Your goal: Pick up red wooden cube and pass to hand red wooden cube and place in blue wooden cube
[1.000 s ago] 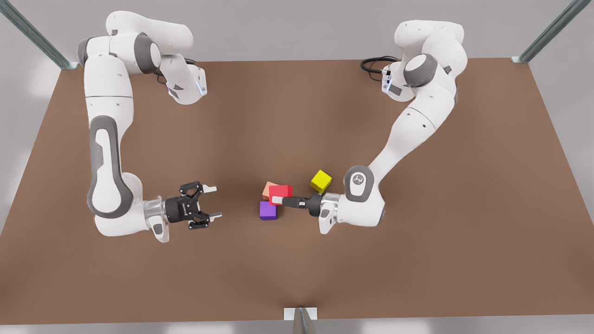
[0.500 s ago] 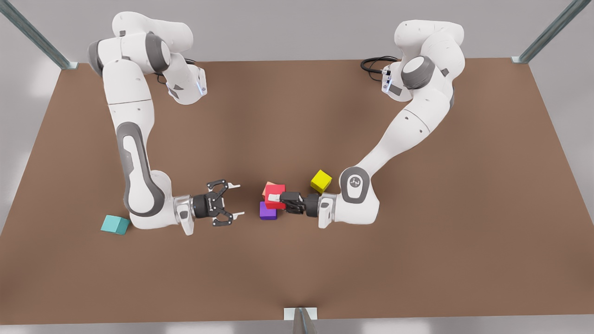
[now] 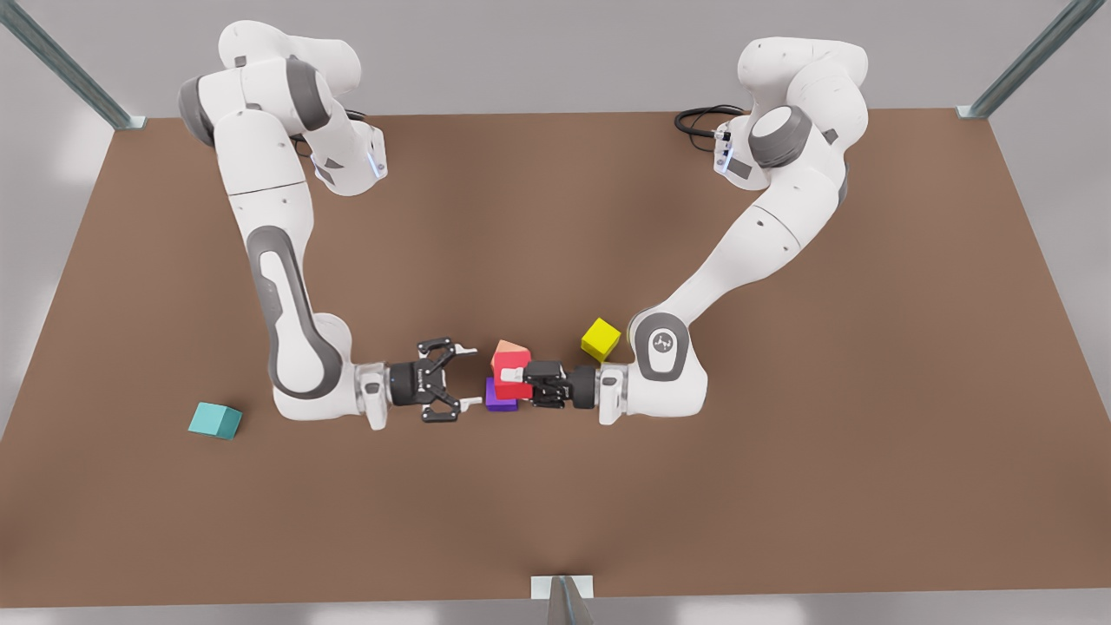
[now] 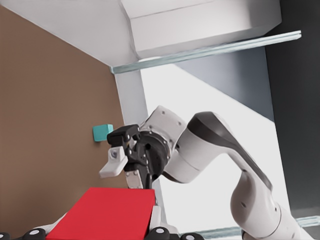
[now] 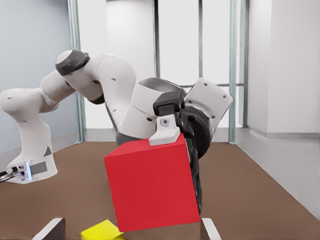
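The red wooden cube [image 3: 510, 379] hangs just above the table at its middle, with my left gripper [image 3: 519, 375], on the arm at the front view's right, shut on it. The left wrist view has the red cube [image 4: 105, 215] close between its own fingers. My right gripper [image 3: 473, 376], on the arm at the front view's left, is open and faces the cube a short gap away, not touching. In the right wrist view the red cube [image 5: 152, 185] is straight ahead between my spread fingertips [image 5: 210, 229]. The blue wooden cube [image 3: 214, 420] lies on the table far towards the front view's left, and the blue cube [image 4: 102, 132] also appears beyond the right gripper [image 4: 122, 175].
A salmon-orange cube [image 3: 513, 351] and a purple cube [image 3: 496, 402] lie on the table right under and behind the held cube. A yellow cube [image 3: 601, 338] sits beside the left arm's wrist. The brown table [image 3: 781, 486] stretches wide around them.
My right arm has swung towards the front view's right, closing on the red cube and uncovering the blue cube. My left gripper has turned at the wrist with the cube and edged closer.
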`<state>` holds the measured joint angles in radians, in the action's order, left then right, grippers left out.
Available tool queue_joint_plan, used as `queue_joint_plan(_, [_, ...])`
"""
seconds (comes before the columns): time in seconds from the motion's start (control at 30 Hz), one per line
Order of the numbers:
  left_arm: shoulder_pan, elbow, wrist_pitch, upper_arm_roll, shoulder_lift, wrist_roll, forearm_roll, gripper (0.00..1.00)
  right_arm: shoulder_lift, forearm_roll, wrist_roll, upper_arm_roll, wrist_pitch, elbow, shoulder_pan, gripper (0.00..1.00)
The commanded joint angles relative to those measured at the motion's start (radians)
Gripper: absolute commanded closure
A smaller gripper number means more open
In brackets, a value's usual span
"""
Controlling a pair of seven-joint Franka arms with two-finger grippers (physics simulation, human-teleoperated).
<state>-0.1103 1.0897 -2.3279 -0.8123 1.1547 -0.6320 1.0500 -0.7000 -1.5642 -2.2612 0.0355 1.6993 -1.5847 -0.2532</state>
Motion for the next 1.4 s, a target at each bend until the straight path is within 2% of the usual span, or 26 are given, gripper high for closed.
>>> queue_joint_plan(0.0, [0.0, -0.001, 0.009, -0.001, -0.001, -0.092, 0.03, 0.58, 0.001, -0.01, -0.192, 0.0, 0.031, 0.002, -0.003, 0.01])
queue_joint_plan(0.67, [0.0, -0.001, -0.004, 0.001, 0.002, -0.092, 0.031, 0.59, 0.001, -0.091, -0.173, -0.002, 0.049, 0.017, -0.02, 0.01])
queue_joint_plan(1.37, [-0.034, -0.016, -0.051, -0.001, 0.01, -0.092, 0.031, 0.59, -0.007, -0.103, -0.172, -0.054, 0.074, 0.02, -0.021, 0.01])
